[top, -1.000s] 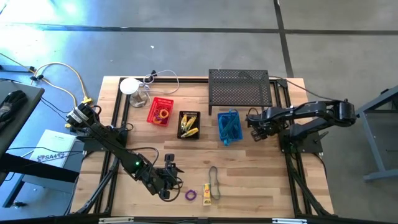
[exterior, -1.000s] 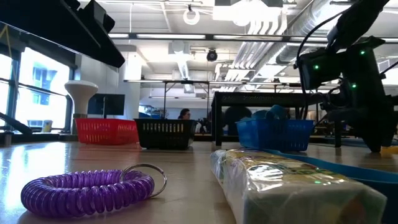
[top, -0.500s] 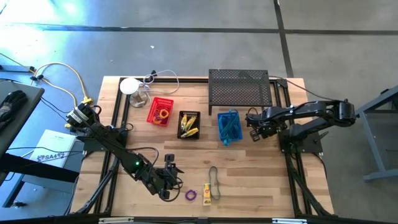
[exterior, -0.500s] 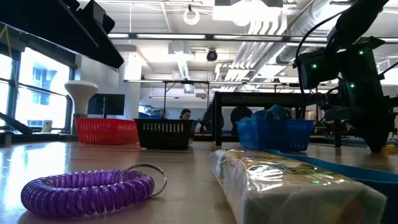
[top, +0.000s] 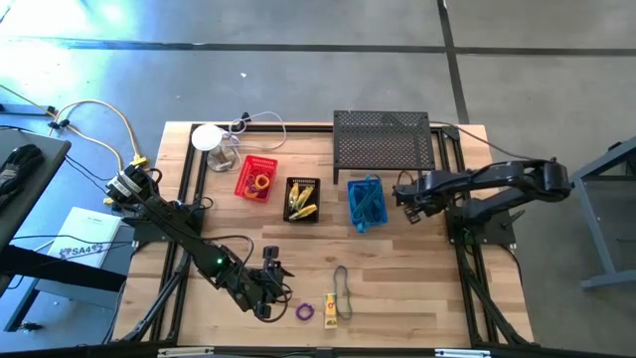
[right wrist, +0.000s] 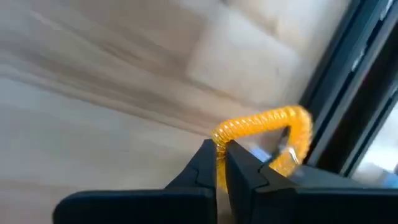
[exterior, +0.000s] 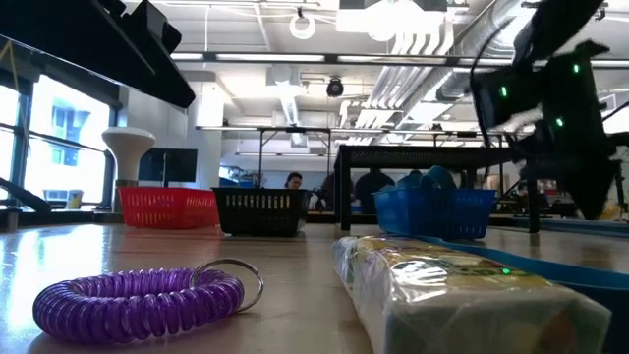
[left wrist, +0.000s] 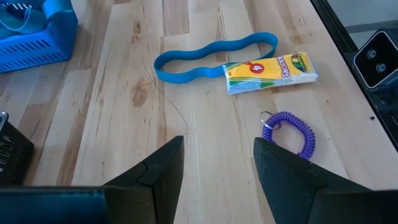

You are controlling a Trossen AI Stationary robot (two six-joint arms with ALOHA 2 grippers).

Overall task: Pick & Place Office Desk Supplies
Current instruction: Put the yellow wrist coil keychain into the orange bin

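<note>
While blur smears its wrist view, right hand (right wrist: 221,163) clenched on yellow coil (right wrist: 264,127), left hand (left wrist: 214,163) released.

The right gripper (right wrist: 221,163) is pinching its 2 fingers together on a yellow coil (arm reaching across from the table's right side). The left gripper (left wrist: 217,168) is hanging low over the near edge, its 2 fingers spread apart.

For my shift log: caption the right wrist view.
Right claw shut on the yellow coil keyring above the wooden table.
</note>
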